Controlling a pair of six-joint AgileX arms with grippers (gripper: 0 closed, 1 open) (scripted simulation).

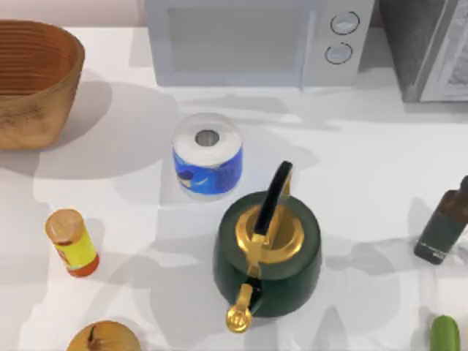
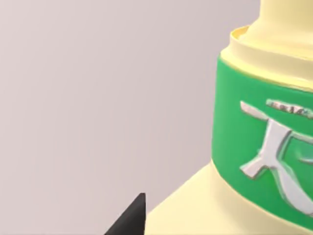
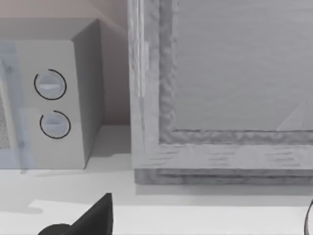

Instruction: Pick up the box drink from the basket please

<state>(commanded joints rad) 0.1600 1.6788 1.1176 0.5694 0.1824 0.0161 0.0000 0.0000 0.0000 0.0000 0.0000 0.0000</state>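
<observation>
Box drink close before the left wrist camera

Box drink (image 2: pixel 259 147), pale yellow with a green band, sits very near the left gripper; one dark fingertip (image 2: pixel 132 218) shows beside it, and I cannot tell if it is held. On the counter (image 1: pixel 365 183), the green kettle (image 1: pixel 268 252) stands in front. The basket (image 1: pixel 33 80) is at the far left, the microwave (image 1: pixel 256 40) behind.

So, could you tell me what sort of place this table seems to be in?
Probably a kitchen counter, rendered in simulation: a microwave stands at the back, a green kettle sits mid-table, and a wicker basket sits at the left edge beside a paper roll.
</observation>
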